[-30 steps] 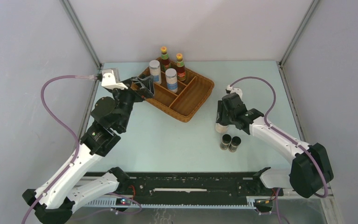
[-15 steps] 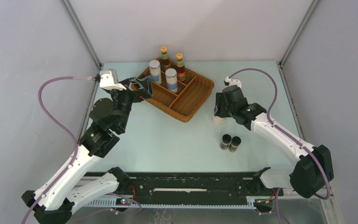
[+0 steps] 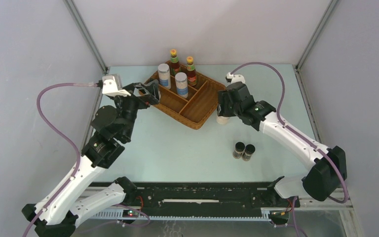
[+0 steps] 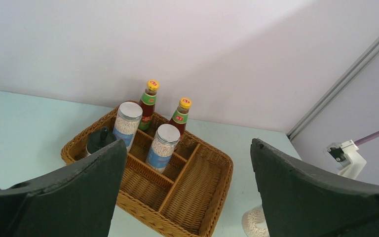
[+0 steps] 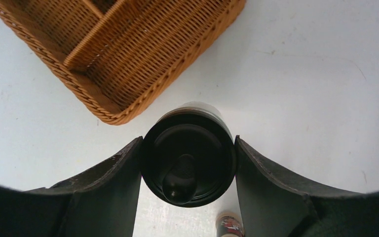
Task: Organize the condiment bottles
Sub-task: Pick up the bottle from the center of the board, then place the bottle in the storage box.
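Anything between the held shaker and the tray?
No. The right wrist view shows only bare table between the shaker and the tray.

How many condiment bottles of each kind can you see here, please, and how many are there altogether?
Red-brown sauce bottles: 2
Silver-lidded jars: 2
Black-capped shakers: 2
Dark vials: 2
Total: 8

Two sauce bottles (image 3: 174, 60); two silver-lidded jars (image 3: 181, 84); two black-capped shakers (image 5: 187, 163); two dark vials (image 3: 238, 149); one wicker tray (image 3: 197, 123).
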